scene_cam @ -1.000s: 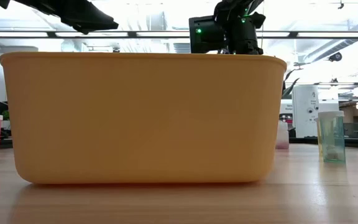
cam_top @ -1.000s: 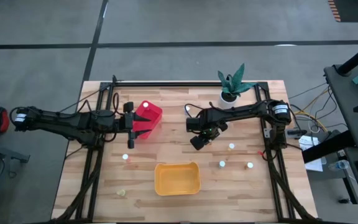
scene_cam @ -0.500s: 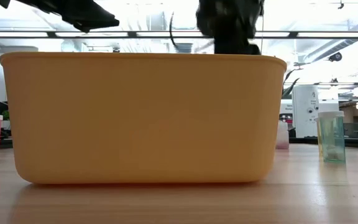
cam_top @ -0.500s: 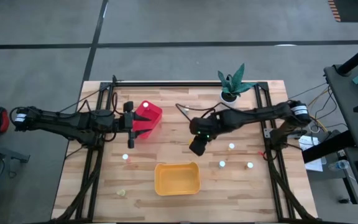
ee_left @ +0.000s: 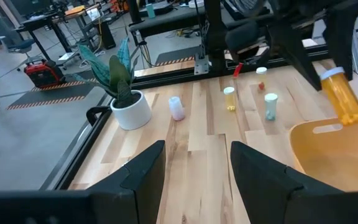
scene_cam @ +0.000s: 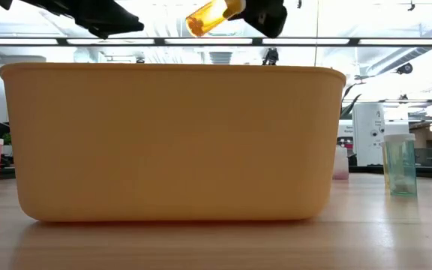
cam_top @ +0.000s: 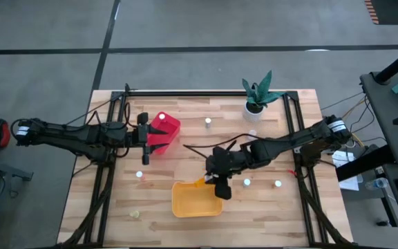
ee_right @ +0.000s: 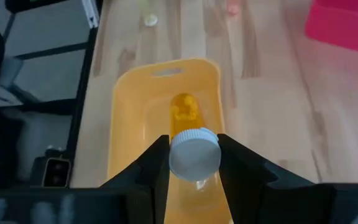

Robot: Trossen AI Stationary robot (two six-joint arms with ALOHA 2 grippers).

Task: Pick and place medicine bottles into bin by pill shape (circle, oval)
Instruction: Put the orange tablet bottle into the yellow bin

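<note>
Right pincer (cam_top: 219, 188) over the yellow-orange bin's (cam_top: 185, 205) right rim (left pincer (cam_top: 144, 139) beside the red bin (cam_top: 164, 130))

right gripper (cam_top: 220, 187) moved from table centre toward the front edge, now over the right rim of the yellow bin (cam_top: 185, 204), carrying an amber medicine bottle (scene_cam: 210, 15) that now shows tilted above the bin.

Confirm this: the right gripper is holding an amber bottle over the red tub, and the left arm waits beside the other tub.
Wrong tub. The right gripper holds the amber bottle over the yellow-orange tub, as the right wrist view shows. The left gripper waits by the red tub.
</note>
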